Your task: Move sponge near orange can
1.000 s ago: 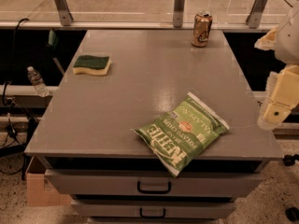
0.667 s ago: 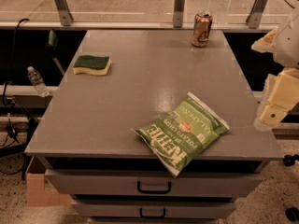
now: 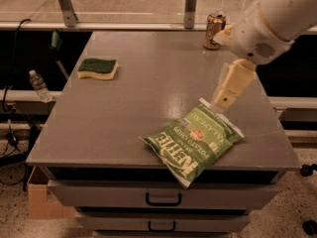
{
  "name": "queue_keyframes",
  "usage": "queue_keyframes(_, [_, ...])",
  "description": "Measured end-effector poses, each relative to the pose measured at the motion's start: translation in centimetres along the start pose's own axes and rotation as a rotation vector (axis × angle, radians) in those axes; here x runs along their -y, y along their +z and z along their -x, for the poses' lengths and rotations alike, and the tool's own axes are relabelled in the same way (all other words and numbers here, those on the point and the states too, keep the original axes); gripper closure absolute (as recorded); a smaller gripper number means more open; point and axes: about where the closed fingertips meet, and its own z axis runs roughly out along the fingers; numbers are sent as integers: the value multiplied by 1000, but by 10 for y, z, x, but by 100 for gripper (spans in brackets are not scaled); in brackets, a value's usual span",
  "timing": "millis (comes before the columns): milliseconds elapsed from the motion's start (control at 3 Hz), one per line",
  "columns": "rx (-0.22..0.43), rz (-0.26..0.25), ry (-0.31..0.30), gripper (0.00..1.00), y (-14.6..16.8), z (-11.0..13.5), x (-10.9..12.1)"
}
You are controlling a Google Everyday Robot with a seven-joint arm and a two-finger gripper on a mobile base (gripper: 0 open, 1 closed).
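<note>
Tool (image 3: 223,99) hangs at the end of the white arm (image 3: 272,24) that reaches in from the upper right, well above the right side of the bench (image 3: 124,128) and near the far corner of the chip bag (image 3: 195,140) in the picture; I cannot tell whether it is apart or together, and it holds nothing that shows. Nearest, 2 drawers (image 3: 163,199) sit under the bench front, with a cardboard box (image 3: 42,197) on the floor at the left. The green chip bag lies flat near the front edge, right of centre. Farther back on the left lies the sponge (image 3: 98,68), green side up, well apart from the tool. A water bottle (image 3: 38,86) stands off the bench to the left. At the far right edge stands the orange can (image 3: 215,30), upright, well apart from the sponge.
</note>
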Motion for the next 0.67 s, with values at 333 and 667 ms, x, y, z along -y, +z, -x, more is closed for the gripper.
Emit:
queue_keyframes(333, [107, -6, -55, 0, 25, 82, 26])
queue_keyframes(667, [105, -6, -54, 0, 25, 81, 26])
